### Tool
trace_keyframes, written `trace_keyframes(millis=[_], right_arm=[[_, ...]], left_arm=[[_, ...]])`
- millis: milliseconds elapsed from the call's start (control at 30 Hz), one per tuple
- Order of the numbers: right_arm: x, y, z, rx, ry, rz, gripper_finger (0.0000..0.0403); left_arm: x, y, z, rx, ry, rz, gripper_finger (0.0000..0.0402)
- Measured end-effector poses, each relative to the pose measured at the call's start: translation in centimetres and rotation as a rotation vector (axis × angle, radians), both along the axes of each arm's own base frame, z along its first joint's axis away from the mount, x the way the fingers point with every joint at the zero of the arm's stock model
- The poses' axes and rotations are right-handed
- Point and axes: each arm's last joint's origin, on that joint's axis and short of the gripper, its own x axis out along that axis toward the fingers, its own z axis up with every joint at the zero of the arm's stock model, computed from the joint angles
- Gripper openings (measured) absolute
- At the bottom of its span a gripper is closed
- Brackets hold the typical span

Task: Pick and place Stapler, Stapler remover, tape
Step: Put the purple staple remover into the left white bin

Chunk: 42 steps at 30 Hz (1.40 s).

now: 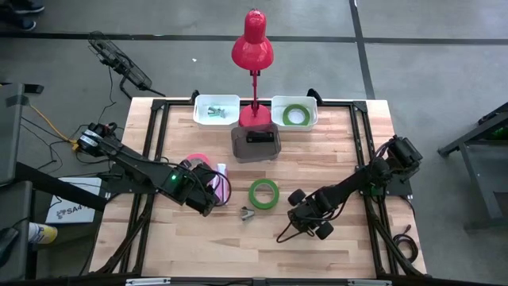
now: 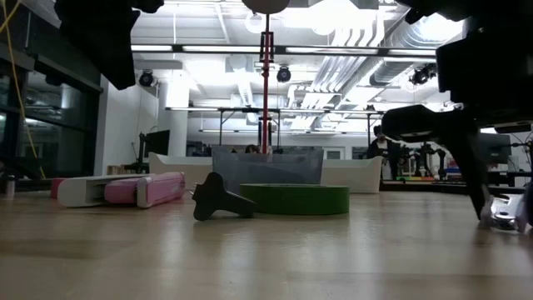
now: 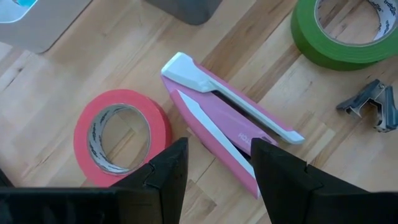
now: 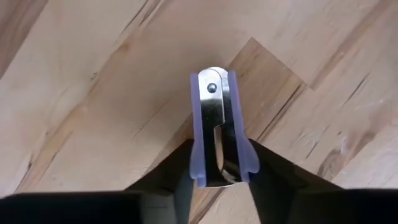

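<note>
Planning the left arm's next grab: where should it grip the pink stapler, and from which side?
Across the long narrow body, near its middle, coming from above. The stapler lies flat on the table and the left gripper is open above it.

Grey floor [image 1: 413, 48] around the table; bright ceiling lights [image 2: 333, 17] beyond.

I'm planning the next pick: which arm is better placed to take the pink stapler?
The left. Its gripper hangs over the pink-and-white stapler, open fingers either side. The right gripper is closing on a clear-handled metal staple remover.
</note>
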Motion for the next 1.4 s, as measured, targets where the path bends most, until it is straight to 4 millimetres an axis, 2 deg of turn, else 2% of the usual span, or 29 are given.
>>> trace_keyframes(millis=[133,333,700,1033,1400], right_arm=[[0.0,0.0,0.0,-0.001,-0.002,-0.05,0.0081],[0.1,-0.1,0.0,-0.024,-0.016,-0.13,0.008],[0.4,-0.7,0.0,-0.172,-0.131,-0.374,0.008],[0.7,-1.4,0.3,-0.414,-0.336,-0.477,0.008],[2.3,-1.9,1.5,-0.668,-0.651,-0.494,0.008]], left_arm=[[0.0,0.0,0.0,-0.001,-0.002,0.001,0.017],[0.0,0.0,0.0,0.002,-0.005,0.003,0.017],[0.1,0.1,0.1,0.038,-0.028,0.01,0.017],[0.7,-0.1,0.2,0.038,-0.099,0.017,0.017],[1.9,0.6,0.8,0.183,-0.243,0.042,0.017]])
